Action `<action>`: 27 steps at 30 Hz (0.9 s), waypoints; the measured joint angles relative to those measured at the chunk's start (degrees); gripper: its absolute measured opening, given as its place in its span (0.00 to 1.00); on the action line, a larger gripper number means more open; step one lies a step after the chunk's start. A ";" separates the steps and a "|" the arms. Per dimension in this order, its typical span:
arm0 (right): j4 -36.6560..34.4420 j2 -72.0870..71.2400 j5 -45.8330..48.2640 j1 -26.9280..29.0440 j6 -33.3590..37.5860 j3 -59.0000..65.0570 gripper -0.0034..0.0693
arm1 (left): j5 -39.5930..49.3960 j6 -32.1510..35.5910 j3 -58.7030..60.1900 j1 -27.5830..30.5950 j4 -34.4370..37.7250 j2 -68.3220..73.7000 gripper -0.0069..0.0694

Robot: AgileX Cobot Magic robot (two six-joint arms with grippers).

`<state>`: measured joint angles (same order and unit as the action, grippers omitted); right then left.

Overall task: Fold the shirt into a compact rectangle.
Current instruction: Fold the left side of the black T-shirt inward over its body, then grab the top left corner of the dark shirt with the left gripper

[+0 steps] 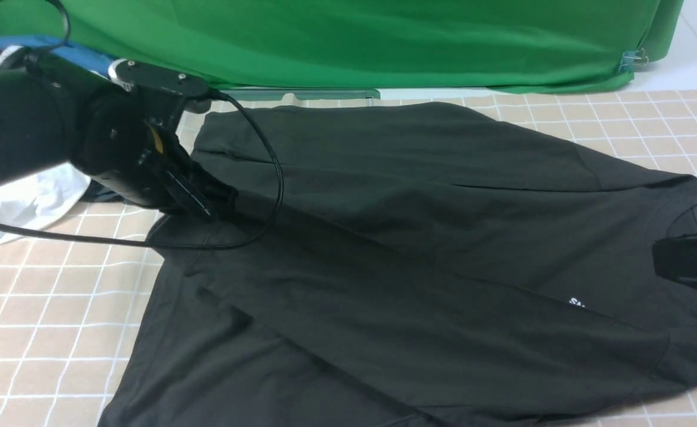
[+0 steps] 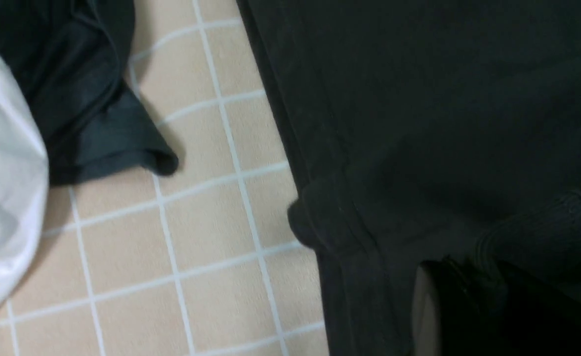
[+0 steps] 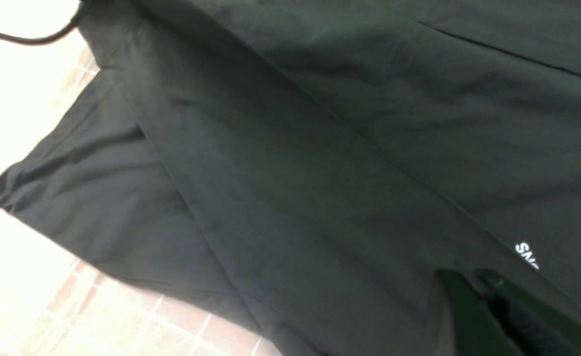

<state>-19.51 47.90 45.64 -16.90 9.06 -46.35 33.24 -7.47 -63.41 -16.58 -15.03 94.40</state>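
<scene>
The shirt (image 1: pixel 419 237) lies spread on the checked tabletop (image 1: pixel 40 320). Its long axis runs across the robot's front, with the hem at the robot's left and the collar and white print (image 1: pixel 577 303) at its right. The left claw (image 1: pixel 209 207) sits at the hem edge, fingers together and seemingly pinching the cloth. A raised crease runs from there toward the right claw (image 1: pixel 689 264) by the collar. Whether the right claw's fingers hold cloth cannot be told. Each arm is nearest its own end, so the coming fold likely depends on carrying that crease evenly. In all there are one black shirt, one smaller dark garment (image 2: pixel 93 123), one white garment, one blue garment and two claws.
</scene>
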 joint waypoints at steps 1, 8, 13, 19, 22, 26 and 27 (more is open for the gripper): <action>0.85 0.54 0.63 0.00 -0.56 0.00 0.13 | -0.12 -0.56 -0.41 0.00 -0.90 0.03 0.24; 12.79 6.49 4.26 1.70 -10.01 0.00 0.14 | 9.50 -2.04 -5.78 0.00 1.94 -1.02 0.42; 14.33 10.96 7.00 7.49 -9.43 0.00 0.10 | 13.86 2.53 -4.04 -3.01 11.56 -6.69 0.27; 14.38 17.16 9.40 16.43 -5.62 0.00 0.10 | 12.89 1.64 4.68 -19.05 23.62 -12.24 0.11; 14.31 19.22 9.62 18.74 -5.43 0.00 0.10 | 10.89 0.42 6.56 -25.87 28.31 -10.87 0.11; 13.17 21.75 9.68 19.54 -4.50 0.00 0.11 | 4.57 -0.20 6.16 -36.02 31.25 -6.04 0.15; 12.59 21.99 9.68 19.54 -4.34 0.00 0.12 | 3.51 -0.21 5.66 -38.05 31.38 -4.74 0.17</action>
<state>-6.92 69.89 55.33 2.64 4.72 -46.35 36.75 -7.68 -57.74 -54.63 16.35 89.66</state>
